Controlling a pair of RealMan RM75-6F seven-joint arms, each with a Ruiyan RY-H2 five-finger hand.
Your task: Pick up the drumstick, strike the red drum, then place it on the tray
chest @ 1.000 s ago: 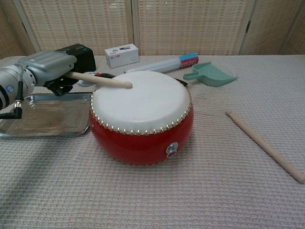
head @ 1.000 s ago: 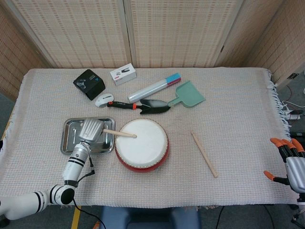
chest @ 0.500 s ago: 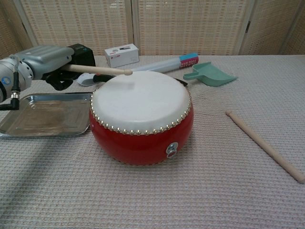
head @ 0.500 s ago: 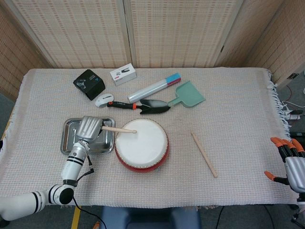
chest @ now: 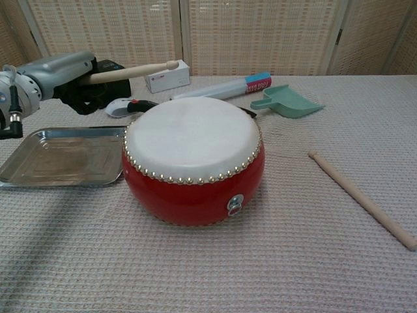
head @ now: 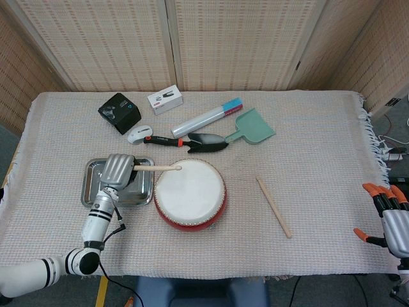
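We saw the left hand above the tray, its fingers wrapped round the butt of a drumstick. The stick ran out toward 3 o'clock, tip raised clear of the skin over the drum's 11 o'clock edge; in the chest view it tilted slightly upward. The drum sat just beside the tray, at its 3 o'clock. A second stick lay flat on the cloth at the drum's 3 o'clock, well apart from it. The right hand hung off the table's far 4 o'clock corner, fingers spread, holding nothing.
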